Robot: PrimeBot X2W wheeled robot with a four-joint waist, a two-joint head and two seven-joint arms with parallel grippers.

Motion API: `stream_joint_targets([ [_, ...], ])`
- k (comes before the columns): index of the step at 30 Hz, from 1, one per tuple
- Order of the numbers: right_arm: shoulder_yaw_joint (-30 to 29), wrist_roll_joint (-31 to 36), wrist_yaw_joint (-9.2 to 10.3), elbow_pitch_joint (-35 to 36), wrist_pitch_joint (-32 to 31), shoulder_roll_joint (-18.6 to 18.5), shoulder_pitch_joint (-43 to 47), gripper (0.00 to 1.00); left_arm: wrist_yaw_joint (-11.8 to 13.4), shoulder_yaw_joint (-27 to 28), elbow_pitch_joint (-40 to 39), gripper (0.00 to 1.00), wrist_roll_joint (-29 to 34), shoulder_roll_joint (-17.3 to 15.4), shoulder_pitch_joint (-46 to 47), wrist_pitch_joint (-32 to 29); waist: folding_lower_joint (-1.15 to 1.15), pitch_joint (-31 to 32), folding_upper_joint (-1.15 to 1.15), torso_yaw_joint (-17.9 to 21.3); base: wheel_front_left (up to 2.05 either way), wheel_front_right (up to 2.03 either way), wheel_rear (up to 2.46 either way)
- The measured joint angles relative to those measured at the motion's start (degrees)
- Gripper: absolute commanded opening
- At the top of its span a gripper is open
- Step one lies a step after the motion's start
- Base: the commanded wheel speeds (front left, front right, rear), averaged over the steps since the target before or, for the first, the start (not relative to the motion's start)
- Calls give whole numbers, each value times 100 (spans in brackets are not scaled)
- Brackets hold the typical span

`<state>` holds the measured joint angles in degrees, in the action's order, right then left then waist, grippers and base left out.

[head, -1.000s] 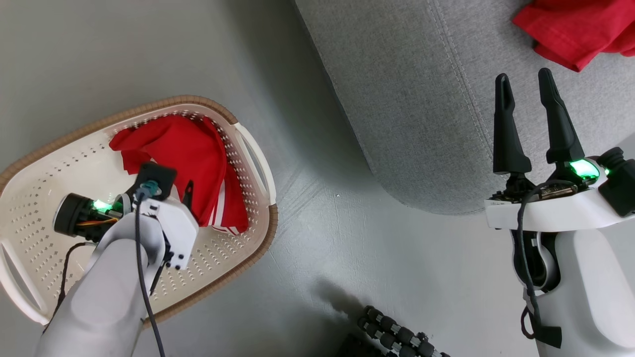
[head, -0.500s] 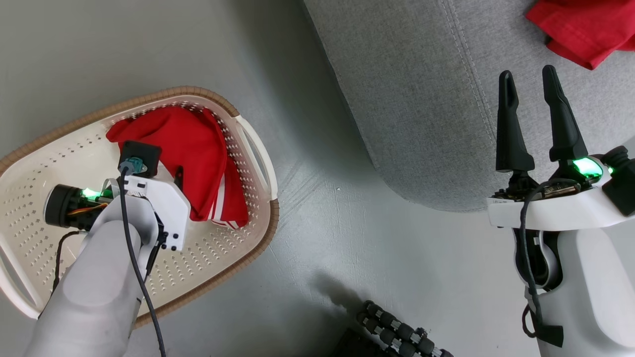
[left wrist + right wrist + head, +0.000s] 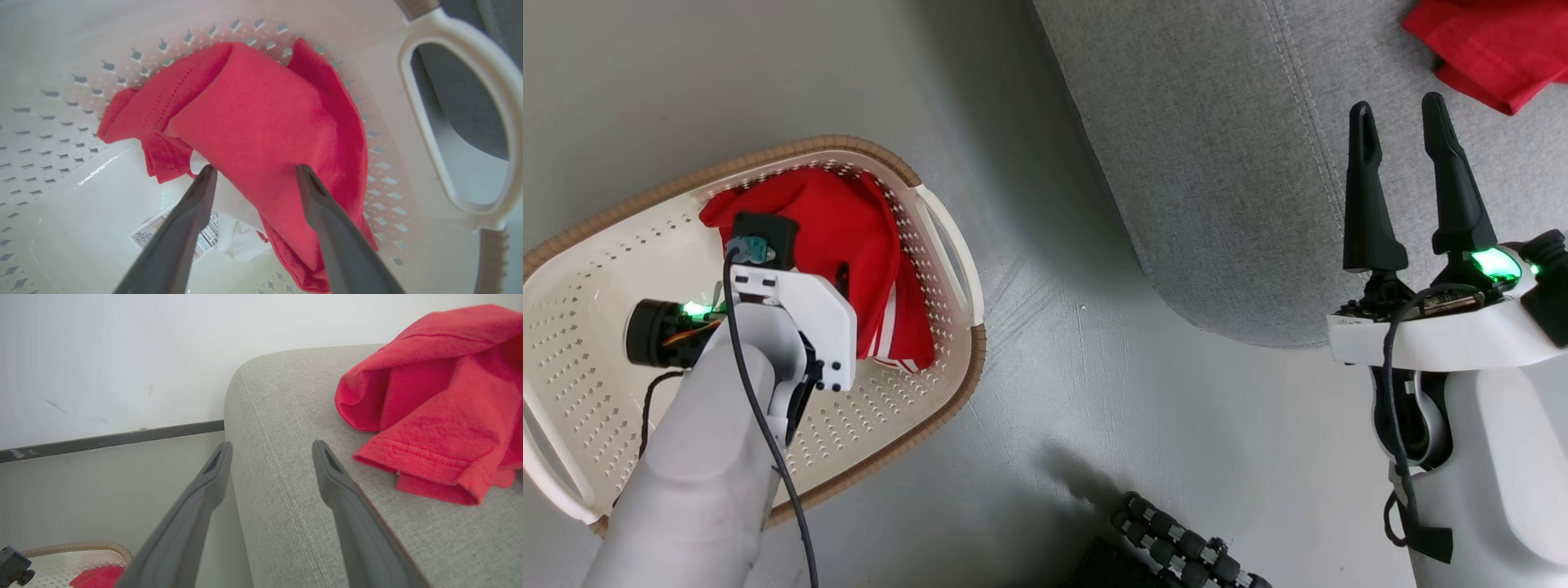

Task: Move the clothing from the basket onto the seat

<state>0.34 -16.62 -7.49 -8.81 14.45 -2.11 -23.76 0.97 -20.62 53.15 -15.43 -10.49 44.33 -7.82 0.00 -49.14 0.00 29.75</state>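
left tool (image 3: 256, 169) splayed over clothing (image 3: 261, 114), right tool (image 3: 1397, 106) near seat (image 3: 1217, 163)

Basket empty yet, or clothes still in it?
Not empty. One red garment lies bunched against the basket wall, left claw open over it. Another red piece lies on the sofa.

One label sticker (image 3: 146, 236) lies on the floor of the basket (image 3: 61, 122), at the lower centre-left of the left wrist view. Its black print stands tilted and is partly covered. Legible fragments: the digits "505" and the letters "AGE". The remaining lines are too small to read.
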Motion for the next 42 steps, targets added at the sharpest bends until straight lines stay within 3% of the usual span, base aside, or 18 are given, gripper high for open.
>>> stream_joint_targets([
  [4, -30, 3, 0, 20, 0, 0, 4, 100, -67, 30, 31, 100, -79, 47, 82, -29, 0, -21, 0, -11, 0, 0, 0],
  [5, -42, 52, 0, 34, 0, 0, 4, 100, -105, 26, 63, 75, -108, 86, 103, -58, 0, -35, 0, -19, 0, 0, 0],
  [7, -45, 59, 0, 43, 0, 0, 4, 100, -115, 4, 80, 8, -105, 98, 113, -74, 0, -43, 0, -23, 0, 0, 0],
  [8, -45, 59, 0, 54, 0, 0, 4, 100, -162, -30, 90, 0, -96, 101, 128, -74, 0, -51, 0, -27, 0, 0, 0],
  [20, 59, 46, 0, 63, 0, 0, -12, 100, -452, -199, 30, 0, 9, 25, 171, 257, 0, -43, 0, -23, 0, 0, 0],
  [42, 36, 374, 0, -31, 0, -2, -200, 100, -509, -377, -606, 0, 158, 10, -105, 1325, 0, 483, 0, -357, 0, 0, 0],
])
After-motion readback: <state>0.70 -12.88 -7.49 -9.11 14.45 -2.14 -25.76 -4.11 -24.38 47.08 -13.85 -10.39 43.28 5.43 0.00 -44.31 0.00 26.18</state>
